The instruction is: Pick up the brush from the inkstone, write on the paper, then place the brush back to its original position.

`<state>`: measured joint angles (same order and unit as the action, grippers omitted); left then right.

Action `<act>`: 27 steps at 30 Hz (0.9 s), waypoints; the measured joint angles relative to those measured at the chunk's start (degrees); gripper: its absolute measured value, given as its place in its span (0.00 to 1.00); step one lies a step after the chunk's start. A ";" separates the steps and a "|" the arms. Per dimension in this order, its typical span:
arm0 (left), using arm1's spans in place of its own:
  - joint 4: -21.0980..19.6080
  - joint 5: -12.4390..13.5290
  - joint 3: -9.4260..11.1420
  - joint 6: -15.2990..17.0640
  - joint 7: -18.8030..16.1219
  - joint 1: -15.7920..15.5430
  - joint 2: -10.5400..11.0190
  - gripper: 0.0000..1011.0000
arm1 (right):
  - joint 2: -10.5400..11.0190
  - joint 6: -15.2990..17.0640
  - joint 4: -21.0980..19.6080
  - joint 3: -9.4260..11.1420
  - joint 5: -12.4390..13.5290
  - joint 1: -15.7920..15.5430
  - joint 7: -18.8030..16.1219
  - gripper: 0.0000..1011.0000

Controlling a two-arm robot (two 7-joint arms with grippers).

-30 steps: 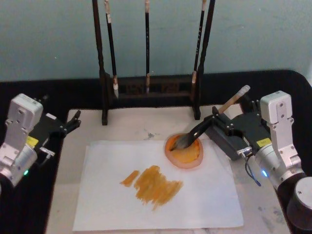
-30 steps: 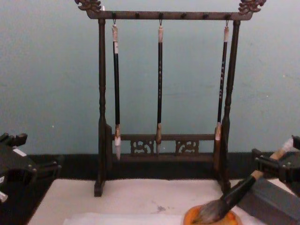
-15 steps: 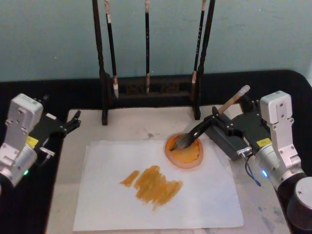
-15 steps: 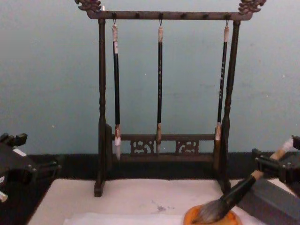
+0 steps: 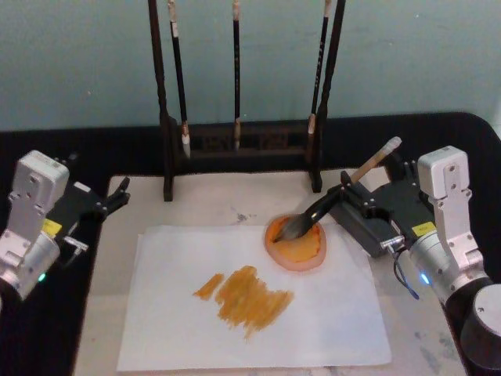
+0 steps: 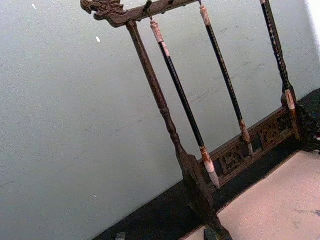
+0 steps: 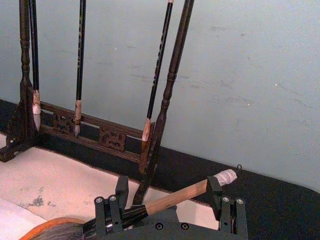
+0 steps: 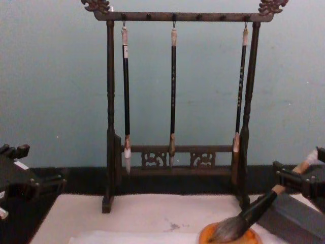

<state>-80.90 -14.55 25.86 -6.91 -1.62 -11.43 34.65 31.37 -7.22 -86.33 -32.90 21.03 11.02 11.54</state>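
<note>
The brush (image 5: 329, 202) lies tilted, its bushy bristles (image 8: 228, 229) resting in the round orange inkstone (image 5: 301, 252) and its tan handle rising to the right, ending in a white cap. My right gripper (image 5: 374, 186) is open, the handle (image 7: 175, 197) running crosswise past both fingers, neither pressing on it. The white paper (image 5: 321, 321) lies flat under the inkstone and bears orange-brown strokes (image 5: 246, 296). My left gripper (image 5: 119, 196) stands open and holds nothing, by the mat's left edge, far from the brush.
A dark wooden rack (image 8: 172, 162) with three thin hanging brushes stands at the back of the pale mat (image 5: 219, 204). A grey block (image 8: 292, 218) lies right of the inkstone, under the brush handle. A teal wall closes off the back.
</note>
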 joint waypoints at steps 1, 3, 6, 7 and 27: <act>0.00 0.00 0.00 0.00 0.00 0.00 0.00 1.00 | 0.00 0.00 0.00 0.00 0.00 0.00 0.00 0.99; 0.00 0.00 0.00 0.00 0.00 0.00 0.00 1.00 | 0.00 0.00 0.00 0.00 0.00 0.00 0.00 0.99; 0.00 0.00 0.00 0.00 0.00 0.00 0.00 1.00 | 0.00 0.00 0.00 0.00 0.00 0.00 0.00 0.99; 0.00 0.00 0.00 0.00 0.00 0.00 0.00 1.00 | 0.00 0.00 0.00 0.00 0.00 0.00 0.00 0.99; 0.00 0.00 0.00 0.00 0.00 0.00 0.00 1.00 | 0.00 0.00 0.00 0.00 0.00 0.00 0.00 0.99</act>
<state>-80.90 -14.55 25.86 -6.91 -1.62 -11.43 34.64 31.37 -7.23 -86.33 -32.89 21.03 11.02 11.54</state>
